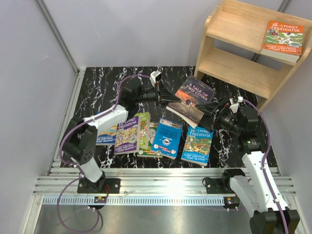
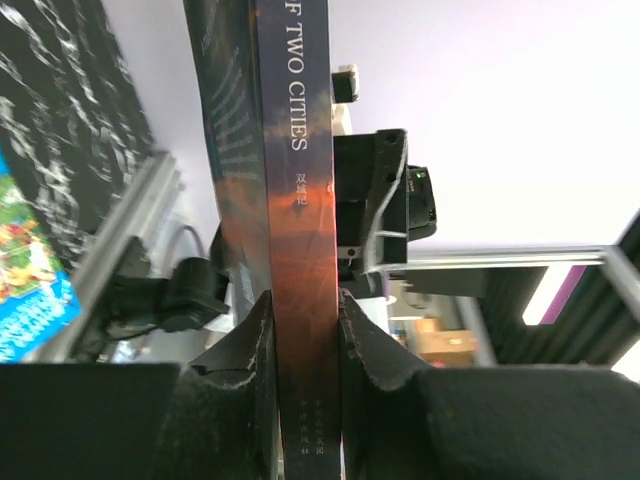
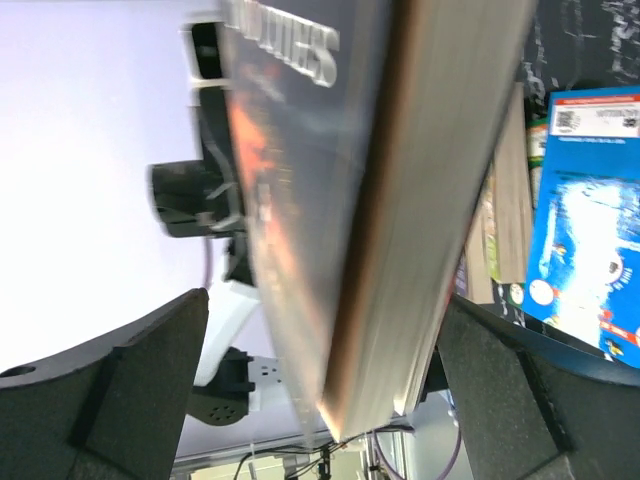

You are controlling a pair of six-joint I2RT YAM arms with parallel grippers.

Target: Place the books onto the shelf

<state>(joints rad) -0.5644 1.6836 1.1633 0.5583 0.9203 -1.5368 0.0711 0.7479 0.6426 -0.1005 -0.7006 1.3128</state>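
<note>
A Tale of Two Cities (image 1: 193, 99) hangs above the surface (image 1: 97, 92) between the left pincer (image 1: 163, 97) and the right pincer (image 1: 214, 109), a row of Treehouse paperbacks (image 1: 161, 136) lying before it. Behind to the right stands the shelf (image 1: 234, 68), one Treehouse book (image 1: 282, 39) on its upper tier.

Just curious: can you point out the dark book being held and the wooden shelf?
Dark "A Tale of Two Cities" paperback (image 1: 193, 97): top view, front cover.
Light wooden two-tier shelf (image 1: 239, 73): top view, lower board.
</note>
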